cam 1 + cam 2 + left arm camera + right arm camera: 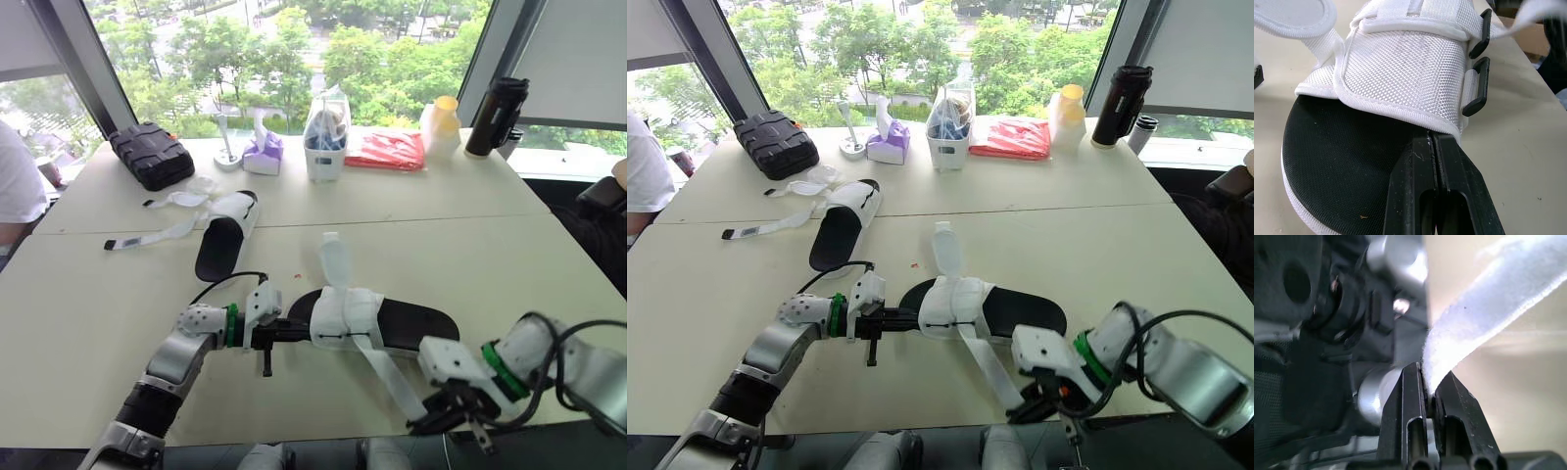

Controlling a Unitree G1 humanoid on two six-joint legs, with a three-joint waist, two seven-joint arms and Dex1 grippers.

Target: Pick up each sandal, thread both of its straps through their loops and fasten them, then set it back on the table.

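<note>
The near sandal [411, 328] has a black sole and a white woven upper, and lies across the table in front of me. My left gripper [297, 331] is shut at its toe end, fingers [1415, 176] pressed together right under the upper's edge. Two black loops [1477, 87] sit on the side of the upper. One long white strap [388, 377] trails toward the table's front edge, and my right gripper [434, 421] is shut on its end [1449, 357]. The other strap [333, 260] stands up loose. A second sandal [225, 237] lies farther back left with both straps [147, 237] spread out.
Along the far edge stand a black case [149, 154], a purple tissue box [263, 155], a clear container [326, 137], a red bag [387, 150], a yellow-capped bottle [441, 125] and a black flask [496, 116]. A person [15, 186] sits at the left.
</note>
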